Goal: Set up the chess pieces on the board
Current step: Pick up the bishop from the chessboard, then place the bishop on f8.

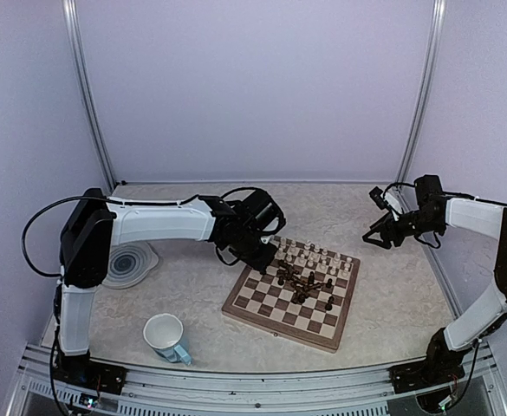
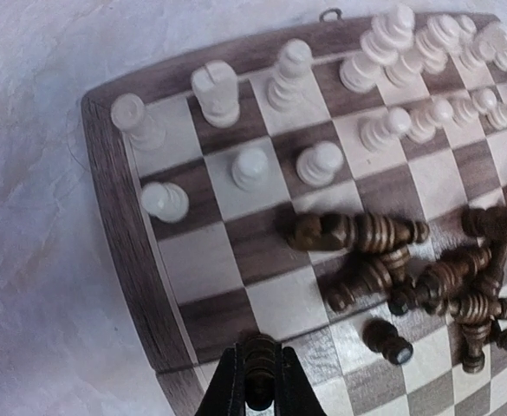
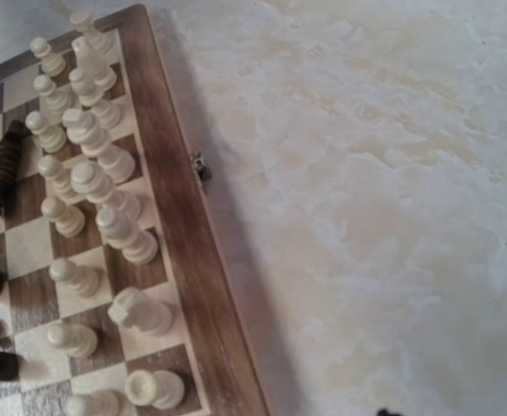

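Right, the board [image 2: 117, 217] is a square of dark brown and cream checks inside a light-brown wooden border, and it lies at an angle on the pale, marbled counter [image 1: 184, 295], a little right of the middle. The cream pieces [image 2: 383, 61] stand upright along its far side, a crowded back rank with shorter, round-headed ones in front; a few more stand alone on squares near the corner. The dark pieces [image 2: 366, 232] are turned, ribbed brown figures with black bases. Most of them lie toppled in a loose heap around the board's centre, touching and crossing one another, and one or two stand apart from the pile.

My left claw [image 2: 257, 355] is pressed together on one dark piece [image 2: 257, 386], which sits upright between the two black fingers, above the board's squares near its left side. I cannot tell whether its base touches the wood.

My right claw [image 1: 376, 227] hangs spread over bare counter off the board's far right side, gripping nothing. Its own camera looks down on the border, a small metal latch [image 3: 201, 166] and the cream ranks.

Further left, a round grey plate [image 1: 130, 263] with a swirl pattern lies near my left arm. A white mug [image 1: 165, 336] with a blue handle stands at the near edge, well apart from the board.
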`<state>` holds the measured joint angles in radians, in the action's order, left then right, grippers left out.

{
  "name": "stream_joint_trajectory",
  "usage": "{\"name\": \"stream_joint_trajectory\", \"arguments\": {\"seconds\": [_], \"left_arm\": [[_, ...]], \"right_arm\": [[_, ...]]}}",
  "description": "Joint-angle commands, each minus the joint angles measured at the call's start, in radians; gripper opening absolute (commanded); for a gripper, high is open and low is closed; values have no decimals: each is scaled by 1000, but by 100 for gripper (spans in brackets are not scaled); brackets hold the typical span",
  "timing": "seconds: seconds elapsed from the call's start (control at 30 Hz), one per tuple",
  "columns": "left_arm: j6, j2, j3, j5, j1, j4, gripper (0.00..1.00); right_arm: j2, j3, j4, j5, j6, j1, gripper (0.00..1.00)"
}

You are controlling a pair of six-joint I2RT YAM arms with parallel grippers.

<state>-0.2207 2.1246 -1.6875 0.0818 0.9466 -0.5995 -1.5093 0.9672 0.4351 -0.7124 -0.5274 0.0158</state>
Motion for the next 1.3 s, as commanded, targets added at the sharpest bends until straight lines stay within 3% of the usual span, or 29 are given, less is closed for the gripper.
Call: {"name": "stream_joint_trajectory", "arguments": {"seconds": [0.0, 0.4, 1.13, 1.27], "left_arm": [[-6, -121, 69, 54, 79, -71, 0], [-70, -167, 172, 30, 217, -87, 0], [-88, -113, 153, 57, 239, -88, 0], [-89, -112, 152, 70, 243, -94, 12]], "right_arm": [[-12, -10, -7, 1, -8, 6, 60], [-26, -9, -7, 7, -11, -3, 60], [-8, -10, -2, 5, -17, -6, 62], [-6, -11, 0, 4, -19, -7, 62]]}}
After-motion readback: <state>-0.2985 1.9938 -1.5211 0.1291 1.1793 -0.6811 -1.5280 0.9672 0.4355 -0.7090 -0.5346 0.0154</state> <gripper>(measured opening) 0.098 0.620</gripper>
